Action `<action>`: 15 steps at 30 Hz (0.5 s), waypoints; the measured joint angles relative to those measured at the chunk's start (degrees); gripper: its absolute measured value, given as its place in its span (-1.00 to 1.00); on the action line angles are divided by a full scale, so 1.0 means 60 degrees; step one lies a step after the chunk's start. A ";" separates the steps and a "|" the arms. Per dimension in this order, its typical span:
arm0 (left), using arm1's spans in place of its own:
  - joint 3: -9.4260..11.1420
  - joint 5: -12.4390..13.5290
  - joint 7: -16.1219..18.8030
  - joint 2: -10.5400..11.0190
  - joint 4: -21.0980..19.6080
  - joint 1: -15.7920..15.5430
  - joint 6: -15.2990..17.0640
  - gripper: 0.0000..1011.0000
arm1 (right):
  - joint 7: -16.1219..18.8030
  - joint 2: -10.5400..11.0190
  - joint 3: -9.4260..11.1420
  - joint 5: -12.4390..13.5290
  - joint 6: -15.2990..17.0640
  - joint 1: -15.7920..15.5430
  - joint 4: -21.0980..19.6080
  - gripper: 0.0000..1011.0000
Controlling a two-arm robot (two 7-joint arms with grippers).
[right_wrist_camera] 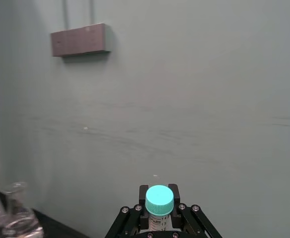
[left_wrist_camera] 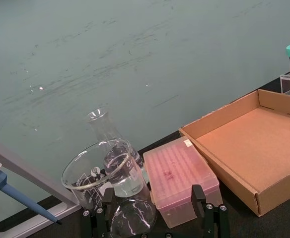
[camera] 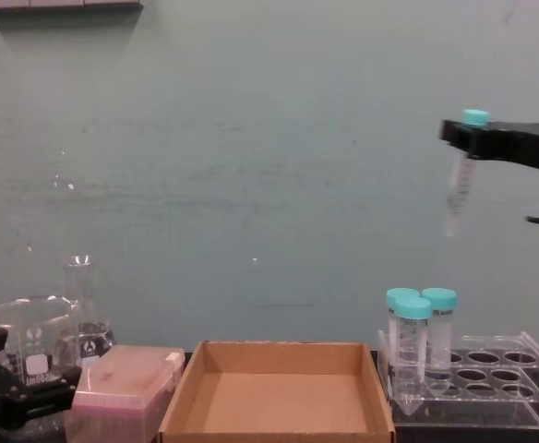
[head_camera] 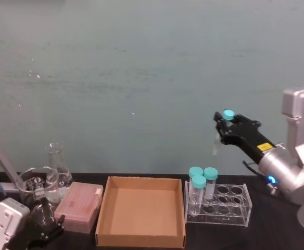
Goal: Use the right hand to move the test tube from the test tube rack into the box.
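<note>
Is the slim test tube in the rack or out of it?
Out. The right gripper holds the test tube just under its cap, high above the test tube rack, not yet over the box.

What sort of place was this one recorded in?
Probably a laboratory bench: a clear test tube rack with teal-capped tubes, a glass beaker and conical flask, and a pipette. The right gripper holds a slim test tube above the rack; the left gripper rests by the beaker.
</note>
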 joint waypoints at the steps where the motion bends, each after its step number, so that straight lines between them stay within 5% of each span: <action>1: 0.0000 0.0000 0.0000 0.0000 0.0000 0.0001 0.0000 0.98 | 0.0025 -0.0041 -0.0060 0.0003 0.0041 0.0027 -0.0006 -0.51; 15: 0.0001 0.0000 0.0000 0.0000 0.0000 0.0000 0.0000 0.98 | 0.0224 -0.0701 -0.1134 -0.0068 0.0605 0.0459 0.0547 -0.51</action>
